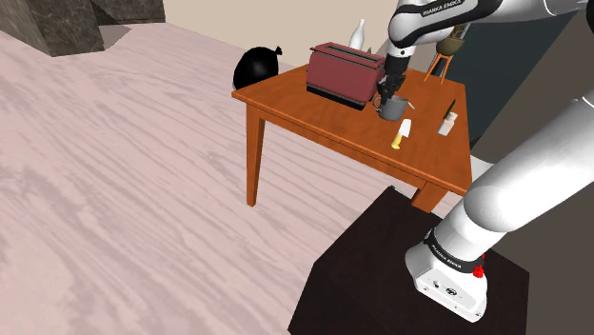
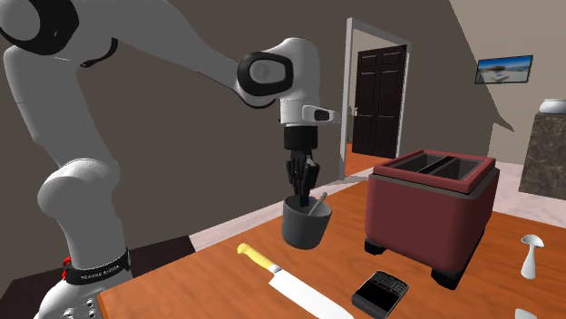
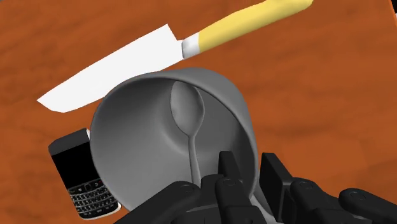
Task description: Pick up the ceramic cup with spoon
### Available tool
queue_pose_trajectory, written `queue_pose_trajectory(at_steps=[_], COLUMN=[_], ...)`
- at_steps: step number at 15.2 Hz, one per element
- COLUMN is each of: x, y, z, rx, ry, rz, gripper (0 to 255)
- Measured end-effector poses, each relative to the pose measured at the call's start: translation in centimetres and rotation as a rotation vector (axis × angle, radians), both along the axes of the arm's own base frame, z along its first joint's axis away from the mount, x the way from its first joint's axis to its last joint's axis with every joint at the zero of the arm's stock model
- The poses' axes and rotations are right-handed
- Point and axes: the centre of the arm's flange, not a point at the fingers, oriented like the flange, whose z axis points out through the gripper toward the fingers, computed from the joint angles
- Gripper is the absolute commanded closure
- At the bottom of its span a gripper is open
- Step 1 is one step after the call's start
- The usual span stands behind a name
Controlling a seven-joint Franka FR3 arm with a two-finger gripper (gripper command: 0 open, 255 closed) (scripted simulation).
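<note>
Grey cup [image 2: 304, 227] sits just beside the dark red toaster [image 2: 431, 204], on the side facing the arm's stand. A grey spoon [image 3: 186, 111] leans inside it, bowl down against the inner wall and handle rising past the rim. The black gripper [image 2: 302, 194] comes straight down over the side of the cup away from the toaster. Its jaws are clenched on the rim there: in the wrist view one finger is inside the cup next to the spoon's handle, the other is outside, and the wall is pinched between them. Whether the cup's base touches the wooden table [image 2: 181, 290] or hangs just clear of it cannot be told.

Farther from the toaster than the cup, a knife [image 2: 290, 285] with a yellow handle and a white blade lies flat on the table. A black phone [image 2: 381, 292] with a keypad lies face up beside its blade, close to the toaster. Behind the toaster, at the table's far edge in the shoulder view, stands a white bottle [image 1: 359, 35].
</note>
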Motion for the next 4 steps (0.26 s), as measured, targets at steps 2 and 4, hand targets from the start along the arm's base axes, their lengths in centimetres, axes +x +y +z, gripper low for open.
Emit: queue_pose_trajectory(at_steps=[2,4], x=[0.0,0.0], y=[0.0,0.1], z=[1.0,1.9], rx=[0.0,0.0], ry=[0.0,0.0], rz=[0.0,0.0], gripper=[255,255])
